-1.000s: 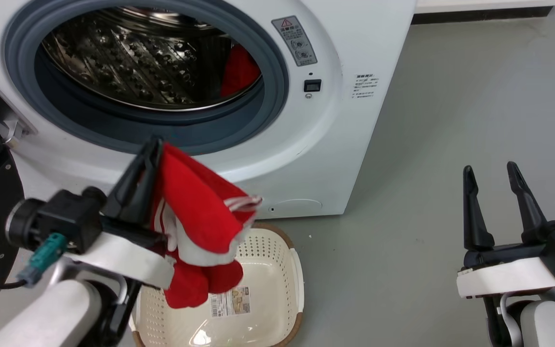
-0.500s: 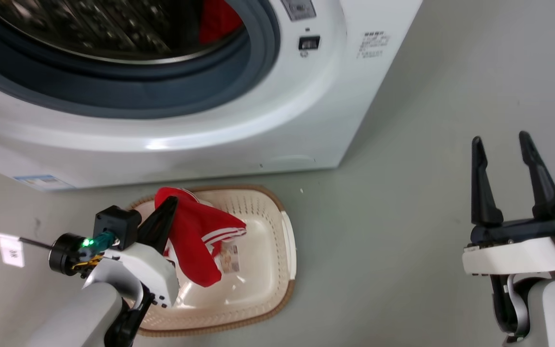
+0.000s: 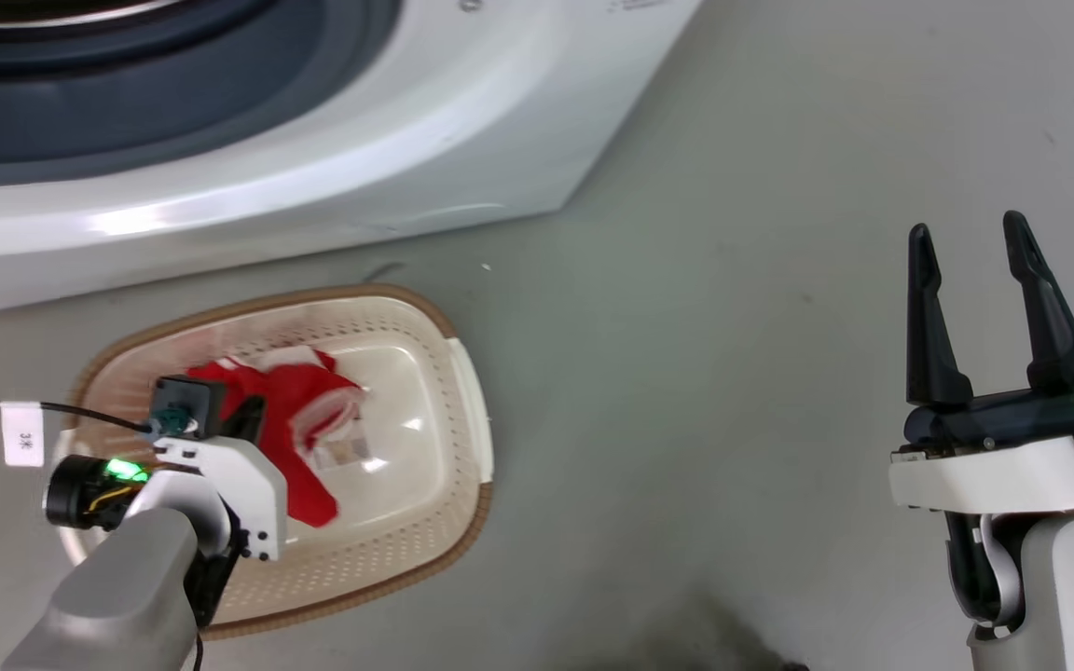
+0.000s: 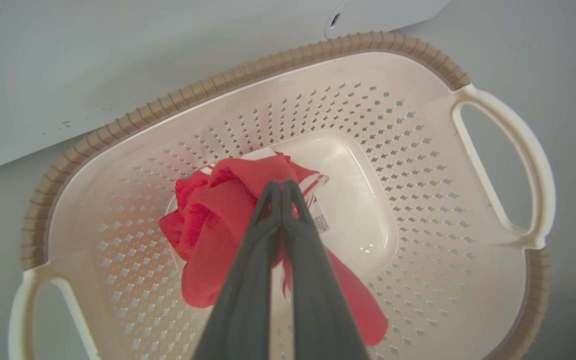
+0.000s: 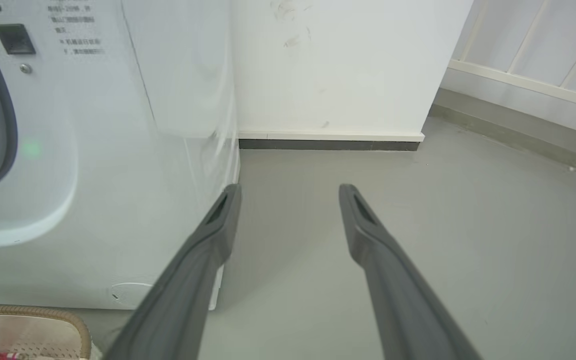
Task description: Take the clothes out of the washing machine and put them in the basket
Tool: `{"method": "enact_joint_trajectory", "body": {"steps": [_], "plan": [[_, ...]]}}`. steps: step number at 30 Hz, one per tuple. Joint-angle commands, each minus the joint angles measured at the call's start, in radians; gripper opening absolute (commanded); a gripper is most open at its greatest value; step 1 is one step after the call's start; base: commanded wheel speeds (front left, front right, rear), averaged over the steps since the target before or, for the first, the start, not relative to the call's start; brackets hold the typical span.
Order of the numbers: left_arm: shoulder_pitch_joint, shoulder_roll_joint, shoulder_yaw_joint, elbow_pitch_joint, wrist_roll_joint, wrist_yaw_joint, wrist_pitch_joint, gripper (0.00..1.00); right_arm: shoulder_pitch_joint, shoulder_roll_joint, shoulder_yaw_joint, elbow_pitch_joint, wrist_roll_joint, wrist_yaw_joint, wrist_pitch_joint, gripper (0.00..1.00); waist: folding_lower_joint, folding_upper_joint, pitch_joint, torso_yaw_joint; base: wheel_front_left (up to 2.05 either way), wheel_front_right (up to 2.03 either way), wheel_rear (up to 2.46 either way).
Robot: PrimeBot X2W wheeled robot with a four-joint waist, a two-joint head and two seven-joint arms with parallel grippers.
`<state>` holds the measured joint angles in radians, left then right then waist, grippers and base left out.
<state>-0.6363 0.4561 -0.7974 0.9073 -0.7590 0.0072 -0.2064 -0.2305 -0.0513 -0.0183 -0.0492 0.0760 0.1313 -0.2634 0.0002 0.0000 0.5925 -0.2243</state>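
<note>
One red garment (image 4: 208, 225), white-striped at its edge, is clamped in the left gripper (image 4: 282, 186). The two dark fingers are pressed together, and we see red cloth squeezed in the seam between them. From this gripper the cloth lies directly under and just ahead of the tips. A bunched mass sits to the left of the fingers and a longer tail trails back to their right, so its long axis runs roughly across the fingers' own line.

All of the cloth is inside the basket (image 4: 248, 75), whose brown rim rings the gripper on every side. The folds appear to touch the smooth bottom and half cover a paper label (image 4: 321, 223) there, though we cannot tell how much of the weight rests on it.

We judge the coming move to be a plain release. With the garment below the tips and well inside the rim, parting the fingers should let it settle where it is. The one risk is cloth snagging on a finger as the arm lifts.

Beyond the basket's far rim stands the washing machine (image 3: 332, 177). To the right, across bare floor (image 3: 705, 391), the right gripper (image 3: 964, 233) holds nothing, its fingers spread apart, well away from the basket. The left arm is the nearer one, and the one to finish this step. Whether more clothes wait in the machine we cannot tell from here.
</note>
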Motion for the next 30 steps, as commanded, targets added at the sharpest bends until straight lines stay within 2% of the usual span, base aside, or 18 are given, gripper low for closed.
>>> {"method": "enact_joint_trajectory", "body": {"steps": [1,7,15,16,17,21,25,30], "plan": [[-0.016,-0.005,0.004,0.014,0.0,-0.003,-0.007,0.0,-0.015,0.002,0.002,-0.004,0.005,-0.001,-0.002,1.0,-0.0002,0.0,0.039,-0.039,0.0,0.0,0.0],[-0.077,-0.055,0.024,0.173,-0.015,-0.013,-0.034,0.0,-0.025,0.002,0.006,-0.011,0.039,-0.001,-0.002,1.0,-0.0002,0.0,0.078,-0.072,0.0,0.0,0.0],[-0.087,-0.09,0.047,0.271,-0.007,-0.005,-0.059,0.0,-0.032,0.002,0.008,0.001,0.041,-0.001,-0.002,1.0,-0.0002,0.0,0.069,-0.078,0.0,0.0,0.0],[-0.084,-0.098,0.048,0.273,-0.004,-0.007,-0.059,0.25,-0.029,0.002,0.006,0.003,0.04,-0.001,-0.002,1.0,-0.0002,0.0,0.061,-0.073,0.0,0.0,0.0],[-0.083,-0.099,0.042,0.27,0.01,-0.004,-0.06,1.0,-0.026,0.002,0.005,0.005,0.038,-0.001,-0.002,1.0,-0.0002,0.0,0.053,-0.069,0.0,0.0,0.0],[-0.064,-0.087,0.044,0.224,0.057,0.008,-0.059,1.0,-0.017,0.002,-0.003,0.013,0.031,-0.001,-0.002,1.0,-0.0002,0.0,0.009,-0.042,0.0,0.0,0.0],[-0.036,-0.065,0.091,0.104,0.107,-0.006,-0.059,1.0,-0.001,0.002,-0.016,0.028,0.019,-0.001,-0.002,1.0,-0.0002,0.0,-0.047,-0.012,0.0,0.0,0.0],[0.056,-0.051,0.221,-0.092,0.187,-0.008,-0.059,1.0,0.02,0.002,-0.044,0.046,0.008,-0.001,-0.002,1.0,-0.0002,0.0,-0.134,0.031,0.0,0.0,0.0]]}}
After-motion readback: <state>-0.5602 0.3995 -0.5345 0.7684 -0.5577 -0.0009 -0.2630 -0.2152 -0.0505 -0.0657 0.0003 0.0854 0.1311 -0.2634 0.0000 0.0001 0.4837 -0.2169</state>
